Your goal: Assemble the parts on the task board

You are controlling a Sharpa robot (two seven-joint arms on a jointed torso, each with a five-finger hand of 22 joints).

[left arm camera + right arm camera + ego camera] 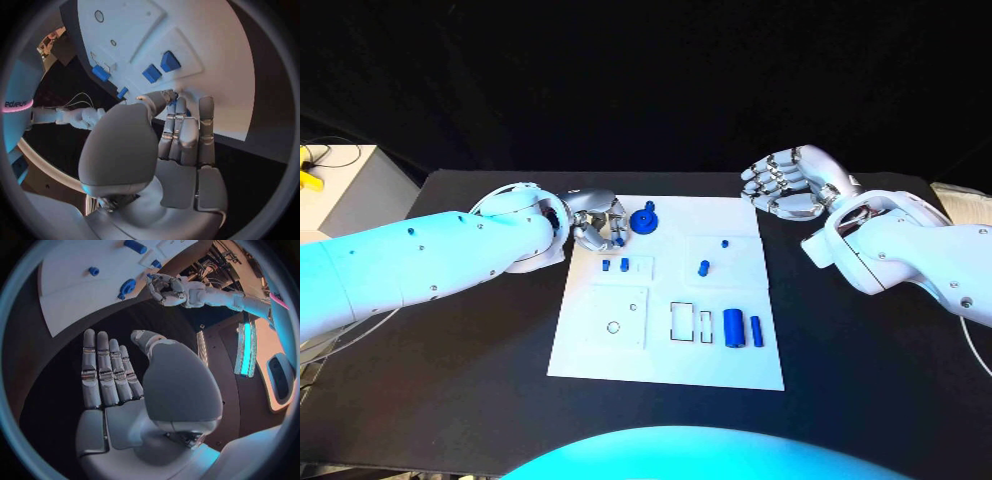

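The task board, a white plate, lies flat in the middle of the black table. The left hand is positioned at the far left corner of the board, its fingers drawn together with the tips above the board surface; in the left wrist view the thumb and fingertips converge at a small blue item, but whether anything is actually pinched cannot be determined. Just beside this hand stands a blue round part with a knob, on the far left area of the board. Two small blue pegs stand side by side nearer to the robot, close to the left hand. A small blue peg sits toward the far right area of the board, and a short blue pin lies tilted near the board centre. At the near right area, a thick blue cylinder and a thin blue rod lie parallel and close together, beside two rectangular recesses. A raised square panel with a round hole occupies the near left area. The right hand is raised off the table beyond the far right corner of the board, apart from it; its fingers are extended, side by side, with the thumb set apart, and it holds nothing
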